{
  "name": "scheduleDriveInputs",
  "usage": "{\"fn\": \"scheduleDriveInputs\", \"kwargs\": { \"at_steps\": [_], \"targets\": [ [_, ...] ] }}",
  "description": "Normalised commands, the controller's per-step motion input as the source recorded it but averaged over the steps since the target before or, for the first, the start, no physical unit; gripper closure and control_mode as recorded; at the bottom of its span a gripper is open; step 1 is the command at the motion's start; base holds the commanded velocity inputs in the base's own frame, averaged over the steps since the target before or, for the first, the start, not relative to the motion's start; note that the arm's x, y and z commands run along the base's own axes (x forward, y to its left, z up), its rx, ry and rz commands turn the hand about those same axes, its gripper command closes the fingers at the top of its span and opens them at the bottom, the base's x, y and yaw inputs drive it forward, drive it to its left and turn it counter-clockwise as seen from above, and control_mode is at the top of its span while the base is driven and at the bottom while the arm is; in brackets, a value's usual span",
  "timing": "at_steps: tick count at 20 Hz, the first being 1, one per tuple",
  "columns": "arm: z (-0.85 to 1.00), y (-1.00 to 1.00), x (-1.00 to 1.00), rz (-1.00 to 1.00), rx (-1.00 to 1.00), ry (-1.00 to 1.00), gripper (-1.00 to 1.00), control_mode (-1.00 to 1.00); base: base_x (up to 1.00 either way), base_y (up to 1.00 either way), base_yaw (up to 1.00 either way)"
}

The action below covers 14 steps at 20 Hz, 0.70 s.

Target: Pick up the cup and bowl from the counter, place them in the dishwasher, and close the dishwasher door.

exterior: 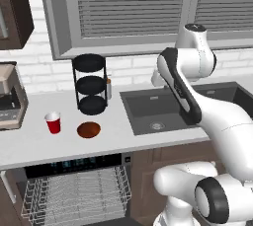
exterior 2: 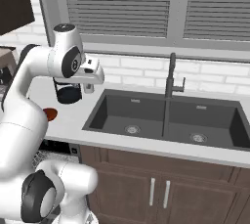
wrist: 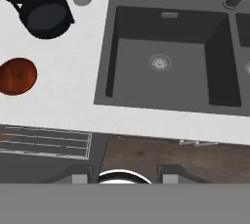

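My gripper (exterior 2: 89, 89) hangs high over the counter (exterior: 118, 136), just at the left edge of the sink (exterior: 163, 109), pointing down, and everything I have to fetch lies off to my left. The cup (exterior: 53, 122) stands upright on the counter's left part, in front of the tiered rack (exterior: 90, 84), and the bowl (exterior: 89, 130) sits just beside it on the sink side, apart from it and a little nearer the counter's front edge. So the bowl is the nearer of the two, and in my hand view it shows at the left margin (wrist: 17, 76), well away from the line between my fingertips (wrist: 73, 175). Neither piece has a long axis to square up to; both are round, so the sideways reach to the left is what matters. The dishwasher (exterior: 74, 163) sits under that same stretch of counter, directly below cup and bowl, with its wire rack (exterior: 74, 193) pulled out. As for my jaws, I cannot tell how far apart they stand: just their tips rise at the bottom of my hand view, and from the base cameras my own forearm and wrist cover them; nothing appears between them. The dishwasher door is cut off below the frame, and in the right base view my arm hides only the left part of the bowl (exterior 2: 50, 114)
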Motion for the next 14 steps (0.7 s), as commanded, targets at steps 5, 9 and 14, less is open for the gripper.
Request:
{"fn": "scheduleDriveInputs", "kwargs": {
  "at_steps": [5, 9, 14],
  "targets": [
    [0.00, -0.01, -0.61, 0.01, 0.00, -0.05, -1.00, -1.00, 0.00, 0.00, 0.00],
    [-0.03, 0.06, -0.84, 0.01, 0.03, 0.00, -1.00, -1.00, 0.00, 0.00, 0.00],
    [-0.03, 0.10, -0.48, 0.08, 0.01, -0.02, -1.00, -1.00, 0.00, 0.00, 0.00]
  ]
}}
